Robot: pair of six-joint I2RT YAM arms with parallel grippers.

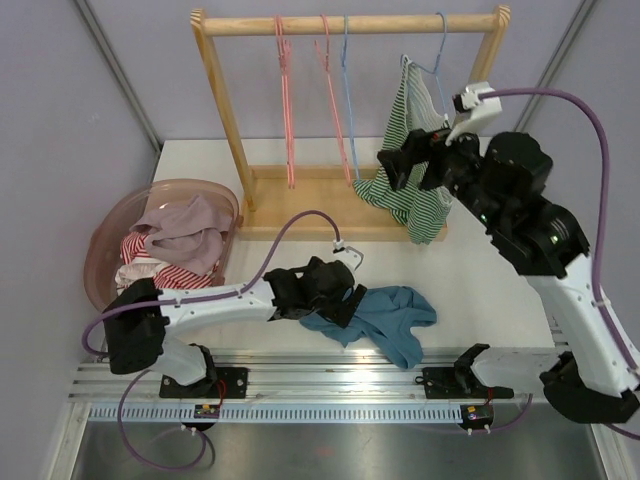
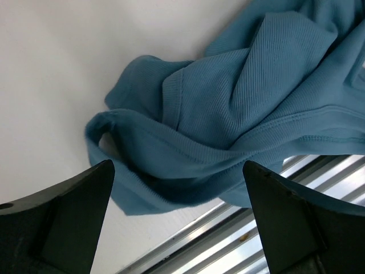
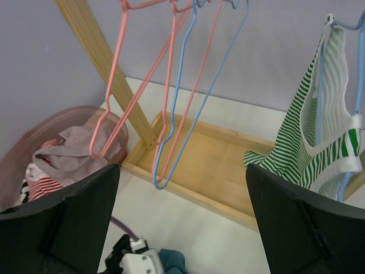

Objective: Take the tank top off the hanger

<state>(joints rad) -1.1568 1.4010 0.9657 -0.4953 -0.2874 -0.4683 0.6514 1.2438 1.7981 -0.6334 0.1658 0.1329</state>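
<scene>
**A:** Overhead view, item one?

**B:** Green-striped tank top (image 1: 412, 195), hung on the blue hanger (image 1: 438, 55) at the right end of the wooden rack (image 1: 350, 24). It's not yet off. The right gripper (image 1: 412, 165) is raised just beside the cloth, presumably lined up for a pull.

**A:** And the other arm?

**B:** Left gripper (image 1: 340, 295), low over a blue garment (image 1: 395, 322) lying on the table (image 1: 460, 290). There's a basket (image 1: 105, 240) of laundry at far left, and the spare hangers (image 1: 287, 100) are bare.

**A:** Left wrist view?

**B:** Left gripper (image 2: 177, 171): fingers set wide, nothing gripped. The blue garment (image 2: 256, 85) lies crumpled beyond them by the table's near edge. I'd say that arm is poised over the garment.

**A:** Right wrist view?

**B:** Right gripper (image 3: 182, 171): spread wide as well, and empty. The tank top (image 3: 319, 137) hangs to the right of the gap, not between the fingers, with its straps looped over the hanger wire. That loop is what holds it up, so my guess is a strap has to slip off the wire end first.
</scene>
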